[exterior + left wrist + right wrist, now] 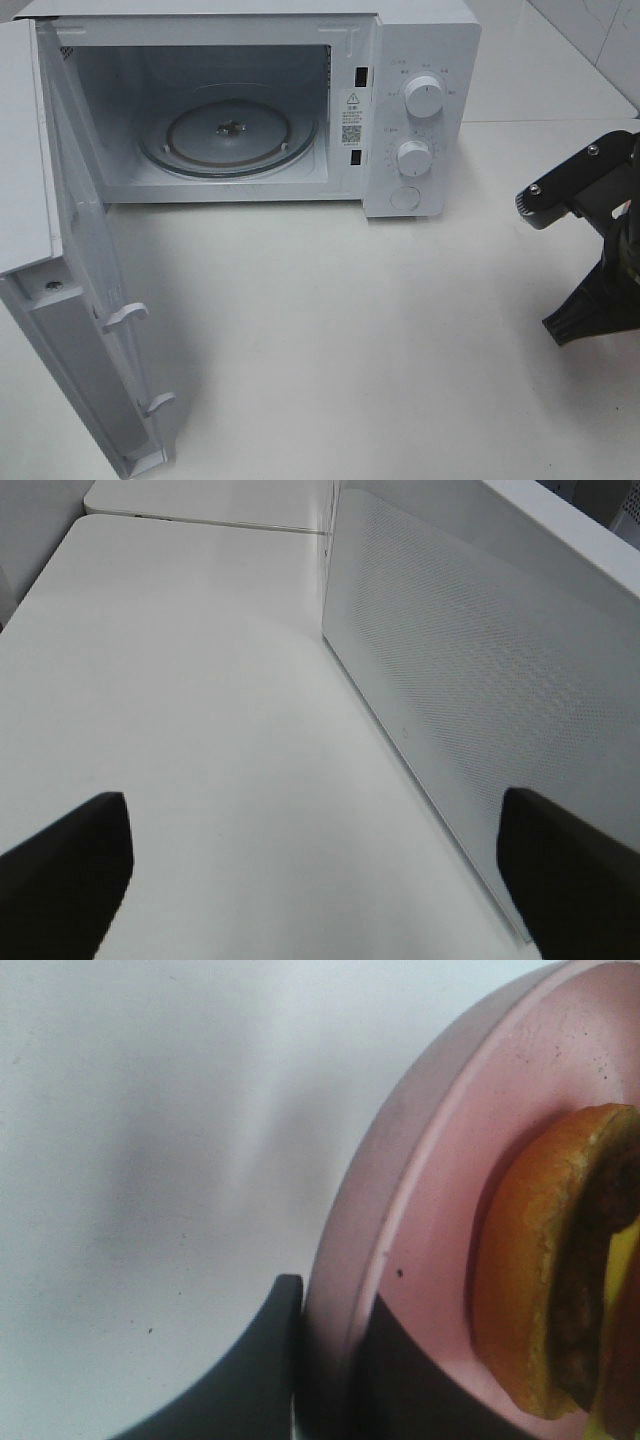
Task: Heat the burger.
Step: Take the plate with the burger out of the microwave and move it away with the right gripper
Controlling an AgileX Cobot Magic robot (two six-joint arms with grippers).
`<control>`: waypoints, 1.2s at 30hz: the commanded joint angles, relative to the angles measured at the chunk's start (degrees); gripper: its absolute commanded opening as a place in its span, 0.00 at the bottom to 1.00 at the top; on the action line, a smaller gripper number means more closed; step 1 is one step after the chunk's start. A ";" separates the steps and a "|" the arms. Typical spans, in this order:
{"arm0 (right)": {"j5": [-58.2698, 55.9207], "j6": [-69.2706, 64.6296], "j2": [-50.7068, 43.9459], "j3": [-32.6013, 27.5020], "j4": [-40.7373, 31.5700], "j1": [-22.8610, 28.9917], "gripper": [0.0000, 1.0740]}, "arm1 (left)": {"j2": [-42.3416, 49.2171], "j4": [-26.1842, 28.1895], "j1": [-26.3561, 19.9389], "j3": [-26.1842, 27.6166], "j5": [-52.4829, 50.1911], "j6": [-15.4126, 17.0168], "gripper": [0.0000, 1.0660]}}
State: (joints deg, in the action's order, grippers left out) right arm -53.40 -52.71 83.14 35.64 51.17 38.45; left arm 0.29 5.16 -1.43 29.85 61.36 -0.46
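Note:
The burger (545, 1260), with a golden-brown bun and a dark patty, lies on a shallow pink plate (440, 1140) in the right wrist view. My right gripper (330, 1380) is shut on the plate's rim, one dark finger (250, 1370) outside it and the other on the inside. In the exterior view only part of the right arm (585, 200) shows at the right edge; burger and plate are out of that frame. My left gripper (310, 830) stands open and empty over the white table, beside a white dotted panel (470, 670).
The white microwave (420, 100) stands at the back with its cavity open and the glass turntable (230, 135) bare. Its door (90, 300) swings out to the front left. Two knobs (424, 98) sit on its right panel. White table (350, 330) lies in front.

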 commanded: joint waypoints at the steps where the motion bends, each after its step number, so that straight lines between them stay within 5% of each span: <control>1: -2.29 -0.92 1.78 0.46 3.72 -2.86 0.00 | 1.03 0.23 -0.23 -0.23 0.06 0.46 0.85; 15: 3.84 -3.90 9.57 0.40 4.35 -11.17 0.00 | 1.03 0.23 -0.23 -0.23 0.06 0.46 0.85; 36: 12.55 -14.09 21.14 0.34 7.22 -12.95 0.07 | 1.03 0.23 -0.23 -0.23 0.06 0.46 0.85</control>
State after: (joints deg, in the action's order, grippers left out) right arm -39.94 -66.00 104.11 35.81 56.61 25.73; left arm 0.29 5.16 -1.43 29.85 61.36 -0.46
